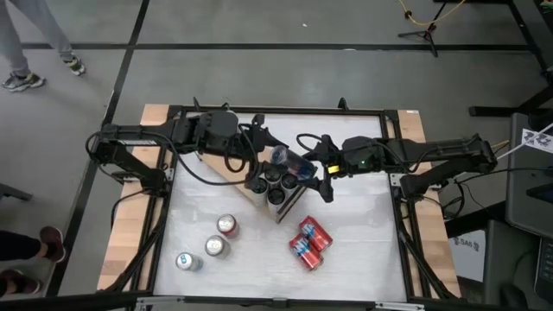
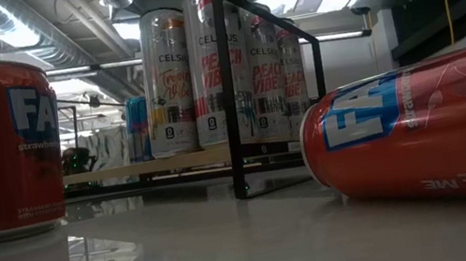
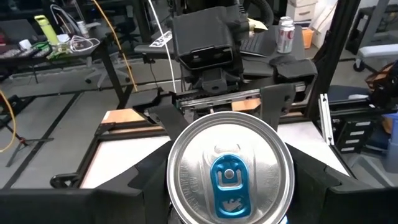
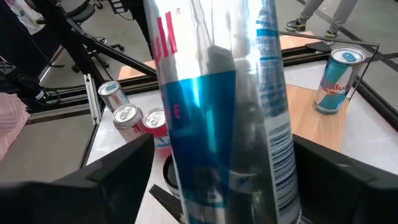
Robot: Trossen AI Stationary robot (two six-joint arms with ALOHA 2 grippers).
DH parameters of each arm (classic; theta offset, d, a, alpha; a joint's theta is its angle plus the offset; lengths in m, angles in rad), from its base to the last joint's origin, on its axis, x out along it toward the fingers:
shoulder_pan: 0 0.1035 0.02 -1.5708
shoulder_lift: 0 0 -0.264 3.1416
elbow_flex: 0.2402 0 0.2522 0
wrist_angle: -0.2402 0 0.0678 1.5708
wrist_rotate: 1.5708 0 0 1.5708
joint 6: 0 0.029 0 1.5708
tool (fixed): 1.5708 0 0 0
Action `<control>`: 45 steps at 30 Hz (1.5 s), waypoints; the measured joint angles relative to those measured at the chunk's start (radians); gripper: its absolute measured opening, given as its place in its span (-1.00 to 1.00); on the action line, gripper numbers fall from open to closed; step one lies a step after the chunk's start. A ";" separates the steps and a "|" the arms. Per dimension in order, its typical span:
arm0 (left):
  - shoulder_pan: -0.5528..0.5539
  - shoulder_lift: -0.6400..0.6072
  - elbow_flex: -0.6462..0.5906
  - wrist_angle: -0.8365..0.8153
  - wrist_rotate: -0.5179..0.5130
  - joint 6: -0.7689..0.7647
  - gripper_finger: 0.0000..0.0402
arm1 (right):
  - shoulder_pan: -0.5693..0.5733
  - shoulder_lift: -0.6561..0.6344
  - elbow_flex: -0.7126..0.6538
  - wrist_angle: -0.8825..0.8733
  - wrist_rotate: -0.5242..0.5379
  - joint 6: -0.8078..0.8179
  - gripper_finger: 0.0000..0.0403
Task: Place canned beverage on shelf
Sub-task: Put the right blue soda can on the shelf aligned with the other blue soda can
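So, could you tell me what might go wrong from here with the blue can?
1. The can sits tilted between the left pincer and the right pincer, close by the standing cans on the shelf. If it slips, it would probably knock some of them over.
2. That end of the shelf looks crowded, so setting the can down there may bump a neighbour.

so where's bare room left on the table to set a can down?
Free: white tabletop right of the two lying red cans, and the strip between them and the three upright cans. Crowded: the shelf, both grippers meeting there.
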 joint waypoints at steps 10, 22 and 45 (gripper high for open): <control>0.044 -0.077 0.000 -0.043 -0.053 -0.022 0.09 | -0.001 -0.101 0.000 -0.057 0.050 -0.059 0.75; 0.188 -0.215 0.001 -0.337 -0.217 -0.080 0.09 | 0.000 -0.265 0.000 -0.195 0.243 -0.135 0.76; 0.458 -0.171 -0.165 -0.726 -0.144 -0.265 0.09 | 0.000 -0.294 0.000 -0.306 0.314 -0.132 0.76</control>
